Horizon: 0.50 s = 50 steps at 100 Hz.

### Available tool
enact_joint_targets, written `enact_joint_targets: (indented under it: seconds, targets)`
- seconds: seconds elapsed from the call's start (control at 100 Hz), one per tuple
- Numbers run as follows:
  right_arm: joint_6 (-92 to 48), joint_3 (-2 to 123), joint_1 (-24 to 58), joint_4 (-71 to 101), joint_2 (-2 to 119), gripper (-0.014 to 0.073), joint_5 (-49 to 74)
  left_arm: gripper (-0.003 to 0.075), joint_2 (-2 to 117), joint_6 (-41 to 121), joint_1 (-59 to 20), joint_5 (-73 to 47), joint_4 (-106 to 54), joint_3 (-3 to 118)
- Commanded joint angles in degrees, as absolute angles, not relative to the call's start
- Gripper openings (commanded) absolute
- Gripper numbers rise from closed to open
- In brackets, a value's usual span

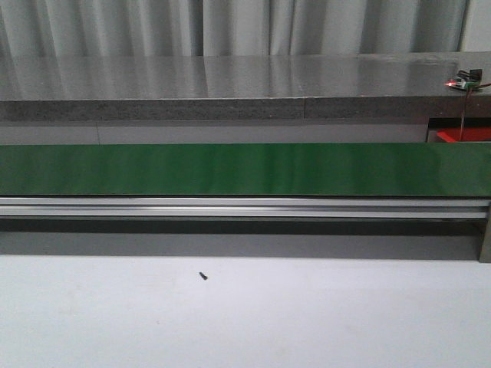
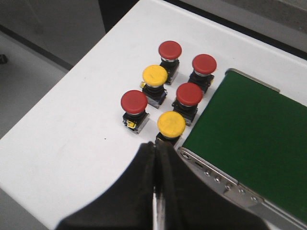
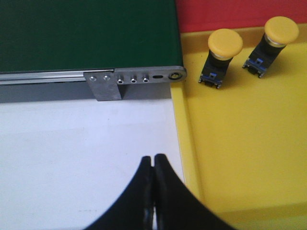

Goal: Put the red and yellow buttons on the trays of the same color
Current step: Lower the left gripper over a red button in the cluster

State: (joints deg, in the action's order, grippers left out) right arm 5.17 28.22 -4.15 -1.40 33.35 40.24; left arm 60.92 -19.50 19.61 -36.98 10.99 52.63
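Left wrist view: six buttons, four red (image 2: pixel 134 101) and two yellow (image 2: pixel 171 123), stand clustered on the white desk (image 2: pixel 62 139) just beside the end of the green belt (image 2: pixel 259 139); the left gripper (image 2: pixel 156 158) has its fingers pressed together, holding nothing. Right wrist view: two yellow buttons (image 3: pixel 225 42) stand in the yellow tray (image 3: pixel 240 158), a red tray (image 3: pixel 230 12) behind it; the right gripper (image 3: pixel 153 165) has its fingers closed, empty. Front view: a small dark speck (image 1: pixel 203 275) lies on the desk.

No text, label or number can be read anywhere — nothing legible.
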Motion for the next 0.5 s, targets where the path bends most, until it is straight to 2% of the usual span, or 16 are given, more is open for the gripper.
enact_joint_targets:
  seconds: [0.0, 0.08, 0.12, 0.3, 0.35, 0.39, 0.49]
  targets:
    - [4.67, 29.74, -4.28, -1.54, 33.36, -0.0068, 36.97, -0.0015, 62.81, -19.96, 21.36, -32.57, 10.54, 55.99]
    - [4.67, 29.74, -4.28, -1.54, 33.36, -0.0068, 36.97, 0.0031, 65.74, -18.88, 22.60, -32.57, 10.54, 57.54]
    - [4.67, 29.74, -4.28, -1.54, 33.36, -0.0068, 36.97, 0.0086, 67.49, -18.22, 22.91, -32.68, 10.54, 58.21]
    - [4.67, 29.74, -4.28, -1.54, 33.36, -0.0068, 36.97, 0.0452, 75.26, -18.07, 24.90, -33.60, 10.54, 61.60]
    - [4.67, 29.74, -4.28, -1.54, 33.36, -0.0068, 36.97, 0.0523, 77.55, -18.07, 25.70, -34.44, 10.15, 62.86]
    - [4.67, 29.74, -4.28, -1.54, 33.36, -0.0068, 36.97, 0.0553, 79.20, -18.07, 26.41, -35.52, 9.62, 64.06]
    - [4.67, 29.74, -4.28, -1.54, 33.36, -0.0068, 36.97, 0.0555, 83.99, -17.97, 28.12, -38.56, 9.20, 67.30]
